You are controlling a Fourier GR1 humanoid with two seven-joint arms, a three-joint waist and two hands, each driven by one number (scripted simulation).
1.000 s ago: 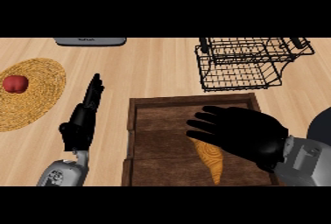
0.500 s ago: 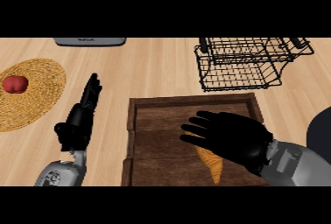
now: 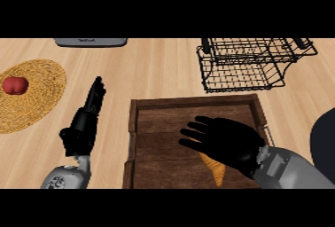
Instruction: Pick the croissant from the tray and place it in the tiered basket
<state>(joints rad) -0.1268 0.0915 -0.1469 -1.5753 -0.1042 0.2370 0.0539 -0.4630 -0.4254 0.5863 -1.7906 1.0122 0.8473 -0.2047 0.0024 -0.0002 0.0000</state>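
Two hands: left hand (image 3: 83,126) on the left side of the view, right hand (image 3: 226,142) on the right, both coming in from the lower edge.
Left hand: open, with fingers straight and close together, pointing away from the robot. It holds nothing and lies over the bare tabletop (image 3: 163,66), between the mat (image 3: 36,106) and the tray (image 3: 133,133).
Right hand: palm down over the middle of the tray, fingers spread and only slightly bent. It is not closed round anything.
Croissant (image 3: 215,170): in the tray, in its nearer half and right of centre. The right hand covers most of it. An orange pointed end shows below the palm and a small sliver shows between the fingers. Whether the hand touches it cannot be told.
Tray: dark wood with raised walls, low in the middle of the view. Its near end is cut off by the lower edge.
Basket (image 3: 252,66): black wire, on the tabletop beyond the tray's far right corner and apart from it.
Mat: round and woven, at the left edge.
Apple (image 3: 14,85): red, on the far left part of the mat.
Slab (image 3: 90,42): grey, at the top edge and partly cut off.
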